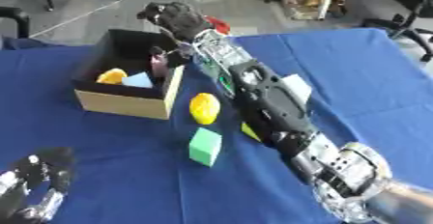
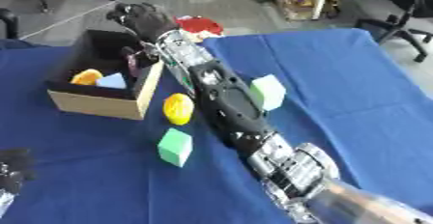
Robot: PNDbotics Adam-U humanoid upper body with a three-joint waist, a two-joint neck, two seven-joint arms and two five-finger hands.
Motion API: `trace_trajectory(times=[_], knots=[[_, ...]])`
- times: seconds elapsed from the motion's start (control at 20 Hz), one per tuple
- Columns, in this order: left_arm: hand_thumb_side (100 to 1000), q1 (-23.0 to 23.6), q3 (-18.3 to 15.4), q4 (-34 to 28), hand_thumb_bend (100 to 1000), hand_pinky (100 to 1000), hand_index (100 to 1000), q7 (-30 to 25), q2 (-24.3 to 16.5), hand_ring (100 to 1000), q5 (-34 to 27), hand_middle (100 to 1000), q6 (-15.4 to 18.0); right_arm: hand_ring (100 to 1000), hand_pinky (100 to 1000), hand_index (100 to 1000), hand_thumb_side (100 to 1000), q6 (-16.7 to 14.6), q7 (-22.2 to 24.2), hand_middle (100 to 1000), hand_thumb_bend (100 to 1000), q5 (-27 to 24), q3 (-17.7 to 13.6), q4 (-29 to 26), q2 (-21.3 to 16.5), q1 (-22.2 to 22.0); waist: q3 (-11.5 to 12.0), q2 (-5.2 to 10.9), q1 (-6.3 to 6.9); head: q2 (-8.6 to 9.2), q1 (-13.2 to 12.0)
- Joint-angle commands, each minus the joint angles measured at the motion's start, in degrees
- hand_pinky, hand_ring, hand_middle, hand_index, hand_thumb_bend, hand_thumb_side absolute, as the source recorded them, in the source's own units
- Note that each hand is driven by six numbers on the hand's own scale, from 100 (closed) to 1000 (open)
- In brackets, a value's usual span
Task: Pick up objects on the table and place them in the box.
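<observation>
My right arm reaches from the lower right across the table, and my right hand (image 1: 175,18) hovers over the far right corner of the cardboard box (image 1: 123,104). Just below the hand, a pink object (image 1: 158,64) is upright against the box's right inner wall; whether the hand touches it is unclear. An orange object (image 1: 111,76) and a light blue piece (image 1: 138,79) lie inside the box. On the blue cloth sit a yellow lemon-like object (image 1: 204,108), a green cube (image 1: 205,146) and a pale green cube (image 2: 267,91). My left hand (image 1: 38,182) hovers open at the lower left corner.
A small yellow-green piece (image 1: 250,131) peeks out from under my right forearm. A red object (image 2: 199,25) lies beyond the table's far edge. Office chairs and shelving stand on the floor behind the blue-covered table (image 2: 355,83).
</observation>
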State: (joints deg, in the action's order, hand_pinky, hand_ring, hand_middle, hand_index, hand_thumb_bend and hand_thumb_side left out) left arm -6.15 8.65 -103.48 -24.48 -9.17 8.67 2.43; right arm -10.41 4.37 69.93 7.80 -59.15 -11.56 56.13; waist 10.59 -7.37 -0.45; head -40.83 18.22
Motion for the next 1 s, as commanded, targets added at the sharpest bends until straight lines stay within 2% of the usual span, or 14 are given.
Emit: trace_trajectory(times=[0.05, 0.1, 0.15, 0.2, 0.3, 0.5, 0.75, 1.0], knots=[[442, 0.0, -0.5, -0.8, 153, 734, 814, 0.5, -1.2, 614, 0.2, 655, 0.0, 782, 849, 927, 100, -0.2, 2.6, 822, 191, -10.2, -0.2, -8.0, -8.1, -1.0, -0.7, 1.56, -0.78, -0.43, -1.0], [442, 0.0, -0.6, -0.8, 153, 734, 814, 0.5, -1.3, 615, 0.3, 655, 0.0, 782, 855, 932, 100, -0.3, 3.8, 818, 131, -14.2, -0.1, -10.5, -10.7, -2.4, -1.1, 1.60, -1.01, -0.53, -1.3], [442, 0.0, -0.7, -0.8, 153, 734, 814, 0.6, -1.4, 615, 0.4, 655, 0.1, 784, 858, 933, 102, -0.6, 5.2, 821, 143, -18.5, -0.1, -13.0, -13.7, -4.1, -1.5, 1.60, -1.26, -0.56, -1.7], [443, 0.1, -0.8, -0.8, 153, 734, 814, 0.7, -1.5, 615, 0.4, 655, 0.0, 785, 865, 938, 112, -0.7, 6.5, 821, 107, -22.8, -0.2, -15.5, -16.5, -6.1, -1.9, 1.60, -1.50, -0.60, -2.2], [444, 0.2, -1.1, -0.7, 153, 734, 814, 1.0, -1.8, 615, 0.7, 655, 0.0, 799, 879, 947, 132, -1.1, 8.9, 833, 100, -30.8, -0.9, -20.5, -21.8, -10.8, -2.6, 1.47, -1.98, -0.66, -2.9], [445, 0.2, -1.4, -0.8, 152, 734, 814, 1.3, -2.1, 616, 0.9, 656, 0.0, 828, 901, 974, 209, -2.8, 13.5, 865, 100, -40.4, -3.1, -26.3, -28.3, -19.5, -3.9, 1.28, -2.61, -0.80, -4.3], [445, 0.2, -1.6, -0.7, 152, 735, 814, 1.5, -2.3, 616, 1.2, 656, 0.0, 864, 915, 989, 290, -4.2, 19.0, 899, 100, -44.7, -5.0, -25.1, -31.3, -25.7, -4.4, 1.32, -2.78, -0.95, -5.1], [445, 0.2, -1.6, -0.7, 151, 735, 814, 1.6, -2.4, 616, 1.2, 656, 0.0, 872, 919, 994, 322, -4.9, 21.2, 903, 100, -45.9, -5.9, -21.6, -32.0, -28.6, -4.4, 1.32, -2.86, -0.98, -5.2]])
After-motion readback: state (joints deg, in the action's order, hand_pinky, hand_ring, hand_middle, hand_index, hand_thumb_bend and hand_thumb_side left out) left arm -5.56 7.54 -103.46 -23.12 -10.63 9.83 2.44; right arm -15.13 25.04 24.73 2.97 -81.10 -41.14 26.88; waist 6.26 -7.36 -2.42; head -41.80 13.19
